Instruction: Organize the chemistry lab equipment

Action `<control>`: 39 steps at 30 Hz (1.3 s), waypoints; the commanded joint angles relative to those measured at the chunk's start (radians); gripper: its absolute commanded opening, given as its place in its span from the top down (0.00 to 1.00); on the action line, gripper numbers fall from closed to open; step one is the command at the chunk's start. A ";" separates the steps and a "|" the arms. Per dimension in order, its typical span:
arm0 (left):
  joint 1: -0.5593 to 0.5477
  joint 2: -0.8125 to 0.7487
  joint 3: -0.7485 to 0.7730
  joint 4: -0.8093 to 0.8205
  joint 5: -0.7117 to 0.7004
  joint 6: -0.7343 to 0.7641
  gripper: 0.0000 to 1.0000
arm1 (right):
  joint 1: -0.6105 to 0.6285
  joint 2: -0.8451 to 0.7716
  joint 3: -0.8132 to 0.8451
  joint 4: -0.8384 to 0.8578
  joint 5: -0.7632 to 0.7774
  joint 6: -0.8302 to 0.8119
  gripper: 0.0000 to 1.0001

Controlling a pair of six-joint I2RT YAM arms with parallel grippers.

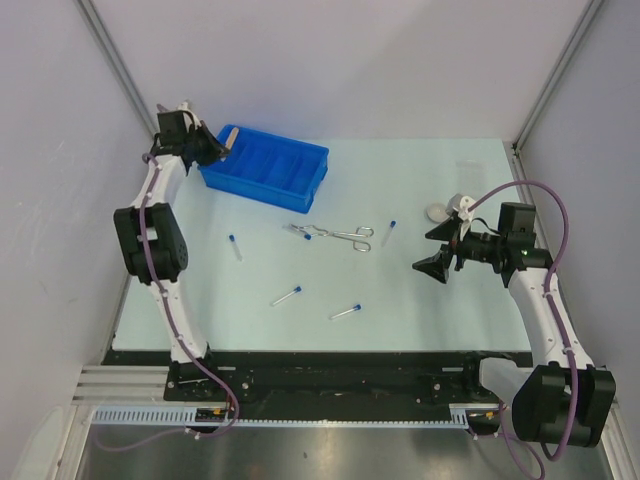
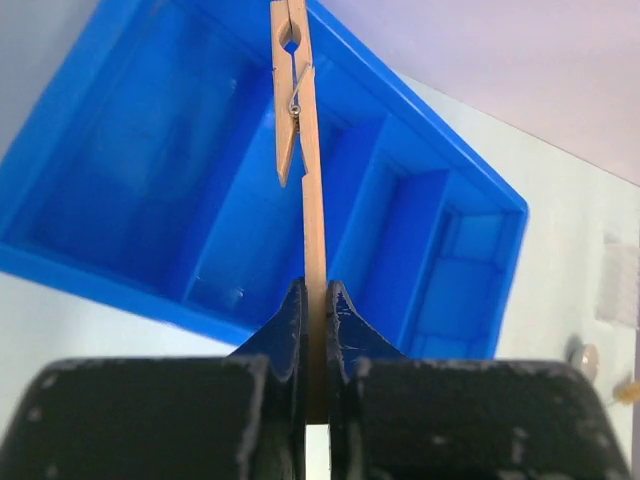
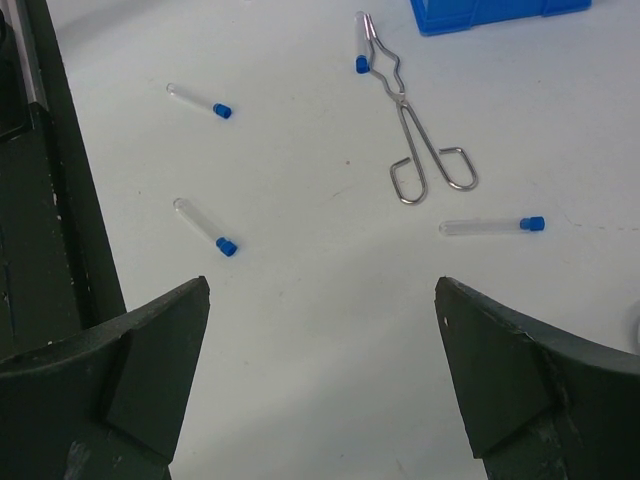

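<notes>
**Top view**
- The left gripper (image 1: 210,148) is at the far left, at the left end of the blue bin (image 1: 290,175).
- A wooden stick (image 1: 232,134) juts from it over the bin's end.
- The tongs (image 1: 340,236) lie mid-table, with one blue-capped tube (image 1: 300,232) at their tips.
- Four more tubes lie loose on the table (image 1: 430,310), well apart from each other.
- The right gripper (image 1: 440,252) is at the right, jaws spread wide, nothing between them.
- The white dish (image 1: 438,212) sits just beyond it.

**Left wrist view**
- The left gripper (image 2: 315,305) has its jaws clamped together on the wooden stick (image 2: 313,200).
- The stick stands edge-on and has a spring clip at its far end.
- It is held above the blue bin (image 2: 120,150) — over the divider between two compartments.

**Right wrist view**
- The right gripper (image 3: 322,300) has its jaws far apart and holds nothing.
- The bare table (image 3: 300,200) is below.
- Beyond lie the tongs (image 3: 405,125) — handle loops nearest — and four tubes.
- One tube (image 3: 492,226) is just beside the loops.
- A corner of the bin (image 3: 490,12) shows at the top edge.
</notes>
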 commanded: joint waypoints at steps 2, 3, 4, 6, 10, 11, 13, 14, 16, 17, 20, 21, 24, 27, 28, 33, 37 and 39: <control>0.001 0.137 0.197 -0.136 -0.050 0.018 0.98 | 0.005 -0.007 0.008 -0.013 -0.006 -0.037 0.00; 0.001 0.178 0.262 -0.175 -0.050 0.020 0.95 | 0.005 -0.004 0.009 -0.016 -0.005 -0.038 0.00; 0.001 0.197 0.296 -0.198 -0.065 0.020 0.90 | 0.005 -0.001 0.008 -0.018 -0.005 -0.043 0.00; 0.001 0.240 0.385 -0.263 -0.086 0.026 0.72 | 0.002 0.001 0.008 -0.019 -0.002 -0.046 0.01; 0.002 0.214 0.435 -0.284 -0.152 0.043 0.43 | -0.001 0.002 0.008 -0.027 0.001 -0.057 0.00; 0.004 0.200 0.424 -0.283 -0.174 0.052 0.41 | -0.004 0.001 0.008 -0.029 0.001 -0.058 0.00; 0.002 0.141 0.395 -0.266 -0.199 0.066 0.41 | -0.009 0.001 0.010 -0.033 0.005 -0.061 0.00; 0.004 0.113 0.337 -0.252 -0.220 0.078 0.41 | -0.012 -0.001 0.008 -0.035 0.003 -0.070 0.00; 0.004 0.007 0.257 -0.186 -0.228 0.089 0.39 | -0.024 -0.005 0.010 -0.044 0.003 -0.081 0.00; 0.004 -0.031 0.164 -0.159 -0.229 0.098 0.37 | -0.029 -0.008 0.008 -0.044 0.006 -0.087 0.00; 0.002 -0.200 -0.038 -0.055 -0.235 0.118 0.35 | -0.050 -0.015 0.009 -0.050 0.006 -0.097 0.00; 0.001 -0.290 -0.092 0.000 -0.235 0.121 0.34 | -0.056 -0.016 0.010 -0.053 0.003 -0.098 0.00; 0.002 -0.472 -0.296 0.097 -0.235 0.133 0.32 | -0.085 -0.018 0.008 -0.059 -0.020 -0.101 0.00; 0.002 -0.665 -0.487 0.188 -0.222 0.125 0.26 | -0.118 -0.018 0.008 -0.068 -0.047 -0.107 0.00; 0.004 -0.713 -0.530 0.206 -0.217 0.121 0.22 | -0.124 -0.016 0.008 -0.068 -0.054 -0.106 0.00; 0.020 -0.971 -0.803 0.333 -0.157 0.047 0.00 | -0.165 -0.018 0.006 -0.079 -0.086 -0.117 0.00; 0.040 -1.047 -0.906 0.312 -0.053 -0.022 0.00 | -0.185 -0.016 0.008 -0.081 -0.094 -0.112 0.00; 0.040 -1.058 -0.932 0.251 0.034 -0.026 0.00 | -0.193 -0.015 0.006 -0.082 -0.097 -0.112 0.00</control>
